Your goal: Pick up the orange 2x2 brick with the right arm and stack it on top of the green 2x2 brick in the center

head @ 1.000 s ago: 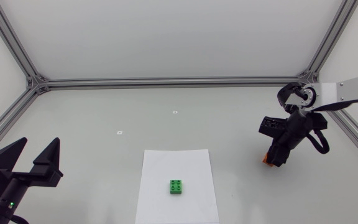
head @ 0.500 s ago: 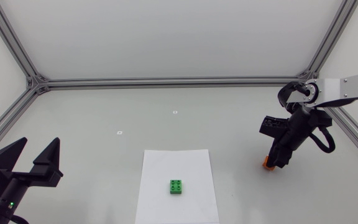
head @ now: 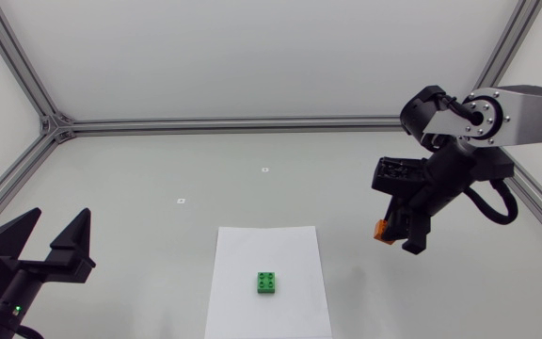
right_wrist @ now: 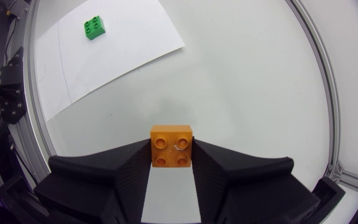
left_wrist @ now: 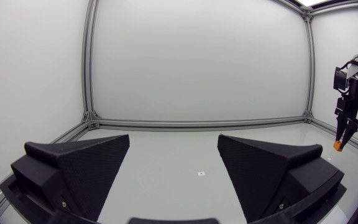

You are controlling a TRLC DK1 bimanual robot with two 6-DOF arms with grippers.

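Observation:
The orange 2x2 brick (right_wrist: 172, 145) sits studs-up between the fingers of my right gripper (right_wrist: 172, 152), which is shut on it. In the head view that gripper (head: 398, 235) hangs above the table at the right, with a corner of the orange brick (head: 381, 230) showing. The green 2x2 brick (head: 268, 282) rests on a white paper sheet (head: 267, 250) at the centre front; from the right wrist the green brick (right_wrist: 95, 27) lies far ahead of the gripper. My left gripper (head: 50, 242) stands open at the front left, holding nothing. The left wrist view shows the right arm with the orange brick (left_wrist: 337, 145) in the distance.
An aluminium frame (head: 252, 122) borders the table at the back and sides. Two small white markers (head: 264, 169) lie on the grey tabletop behind the paper sheet.
My right gripper has risen off the table with the orange brick and moved left toward the centre. The left arm has stayed still.

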